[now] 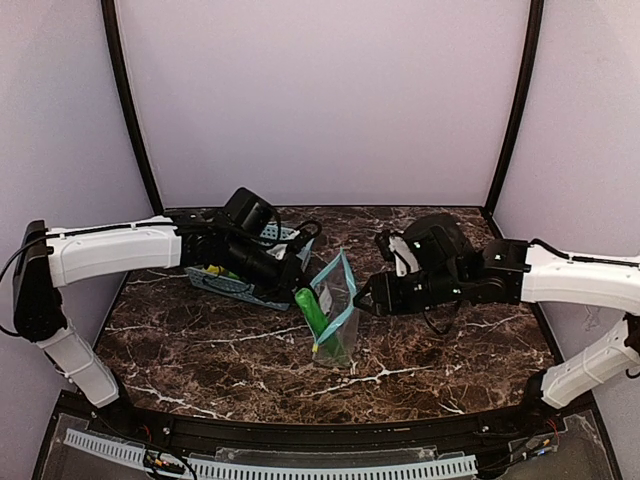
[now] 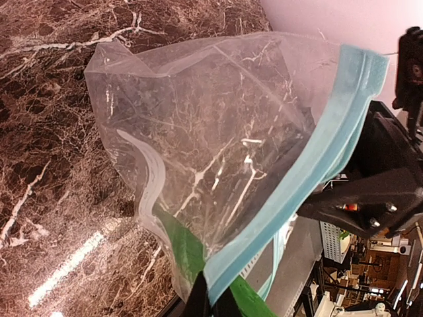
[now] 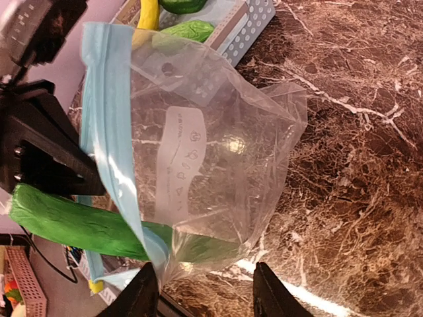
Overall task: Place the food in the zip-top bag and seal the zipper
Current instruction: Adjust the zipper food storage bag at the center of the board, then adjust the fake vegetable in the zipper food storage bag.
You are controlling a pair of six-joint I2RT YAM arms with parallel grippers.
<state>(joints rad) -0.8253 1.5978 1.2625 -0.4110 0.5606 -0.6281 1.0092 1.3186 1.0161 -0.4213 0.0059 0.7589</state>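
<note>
The clear zip-top bag (image 1: 340, 296) stands up at the table's middle, its light-blue zipper (image 2: 317, 158) open. One green cucumber piece (image 1: 311, 312) lies half inside it, its end sticking out of the mouth, as the right wrist view (image 3: 66, 221) shows. My left gripper (image 2: 213, 302) is shut on the middle of the zipper strip's left side, right beside the cucumber. My right gripper (image 3: 205, 297) is open, its fingers wide apart at the bag's right side without pinching it. The banana (image 3: 147, 16), green pepper (image 3: 182, 5) and another green piece (image 3: 188, 30) lie in the basket.
The light-blue slotted basket (image 1: 240, 285) sits left of the bag, mostly under my left arm; its corner shows in the right wrist view (image 3: 248, 20). The dark marble table (image 1: 200, 350) is bounded by a black frame and pale walls.
</note>
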